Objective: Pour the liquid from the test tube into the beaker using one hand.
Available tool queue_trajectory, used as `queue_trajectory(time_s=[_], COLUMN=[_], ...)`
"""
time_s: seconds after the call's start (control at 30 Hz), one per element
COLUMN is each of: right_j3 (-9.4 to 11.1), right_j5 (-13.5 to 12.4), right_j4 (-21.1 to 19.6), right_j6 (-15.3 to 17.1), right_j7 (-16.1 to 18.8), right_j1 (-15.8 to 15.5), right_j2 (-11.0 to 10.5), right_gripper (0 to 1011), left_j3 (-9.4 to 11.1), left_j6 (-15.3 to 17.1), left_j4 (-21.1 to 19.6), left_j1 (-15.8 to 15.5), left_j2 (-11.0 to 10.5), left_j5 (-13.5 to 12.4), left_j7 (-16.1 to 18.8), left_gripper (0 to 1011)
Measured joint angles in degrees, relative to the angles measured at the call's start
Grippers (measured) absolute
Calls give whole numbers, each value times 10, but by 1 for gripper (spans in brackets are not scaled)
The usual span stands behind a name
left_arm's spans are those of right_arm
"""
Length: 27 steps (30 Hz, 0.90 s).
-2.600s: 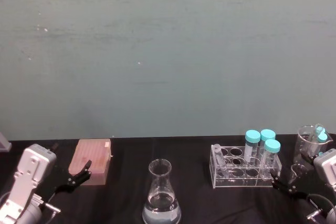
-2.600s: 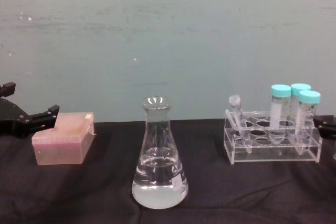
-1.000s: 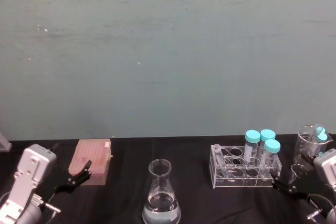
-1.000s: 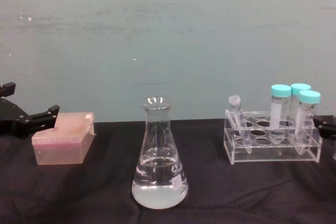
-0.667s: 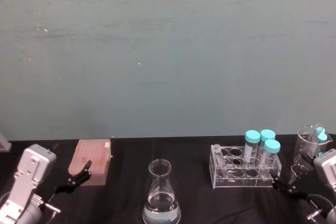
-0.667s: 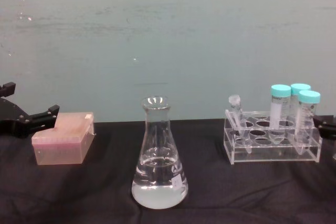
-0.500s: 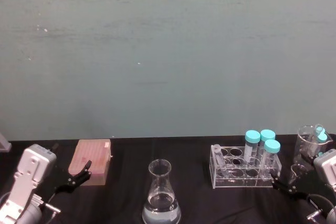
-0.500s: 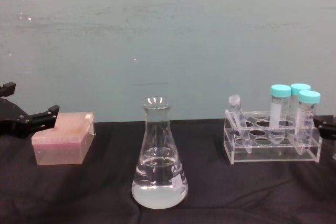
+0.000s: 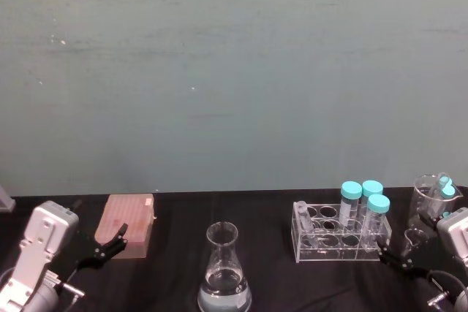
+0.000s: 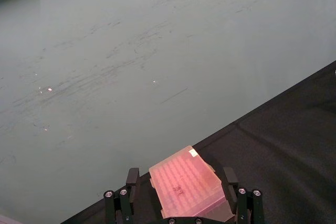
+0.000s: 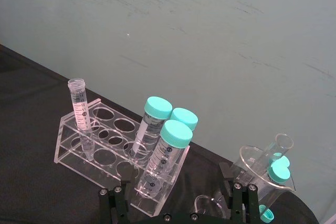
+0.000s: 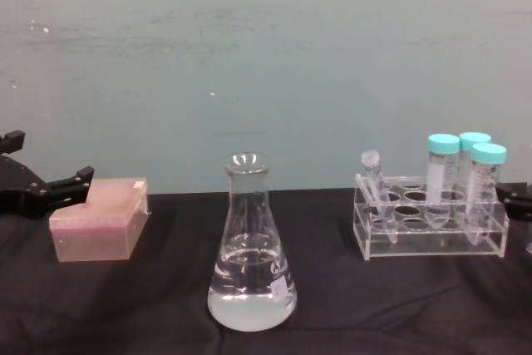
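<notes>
Right pincer [image 9: 393, 256] released, jaws wide, empty, low over the table just off the right end of the acrylic rack [image 12: 432, 240]. Left pincer [image 9: 110, 243] also released, empty, parked far left at the pink box [image 12: 96, 230]; contact with the box: cannot tell. The test tube [image 11: 80, 111] sits uncapped in the rack's left front hole, leaning. Fill level in it: cannot tell. Three teal-capped tubes [image 12: 443, 172] stand at the rack's right end. The beaker [image 12: 252, 239] stands upright mid-table, well apart from the rack, with the liquid [image 12: 252, 303] pooled in its base.
</notes>
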<state>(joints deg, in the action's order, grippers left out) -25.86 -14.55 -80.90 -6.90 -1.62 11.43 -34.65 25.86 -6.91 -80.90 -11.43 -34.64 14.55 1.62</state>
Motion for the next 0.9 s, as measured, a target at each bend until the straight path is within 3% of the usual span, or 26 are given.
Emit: queue_trajectory(time_s=[0.9], right_j3=[0], right_j5=[0], right_j4=[0], right_j6=[0], right_j7=[0], right_j1=[0], right_j2=[0], right_gripper=[1004], left_j3=[0], left_j6=[0], left_j4=[0], left_j1=[0], left_j2=[0], left_j5=[0], left_j7=[0], left_gripper=[1000])
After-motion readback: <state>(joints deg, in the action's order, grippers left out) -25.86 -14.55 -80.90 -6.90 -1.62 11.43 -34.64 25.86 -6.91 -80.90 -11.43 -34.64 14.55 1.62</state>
